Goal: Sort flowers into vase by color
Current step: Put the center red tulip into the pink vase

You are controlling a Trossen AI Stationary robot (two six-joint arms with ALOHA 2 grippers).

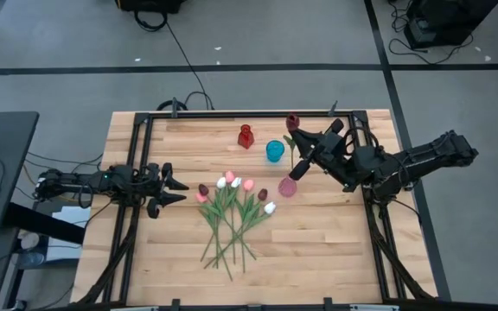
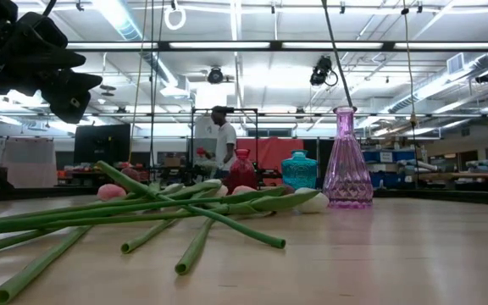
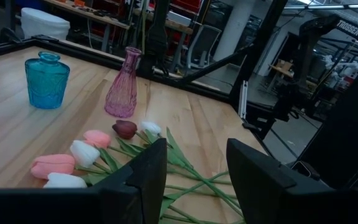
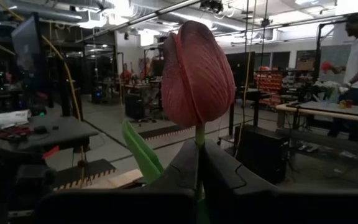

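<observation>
I'm pinching a maroon tulip in the right gripper above the pink vase; left gripper is idling wide beside remaining flowers lying mid-table

Overhead, table-level, two wrist views

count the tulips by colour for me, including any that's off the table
white tulips: 3
pink tulips: 3
maroon tulips: 3, one of them in the right pincer
total: 9
</observation>
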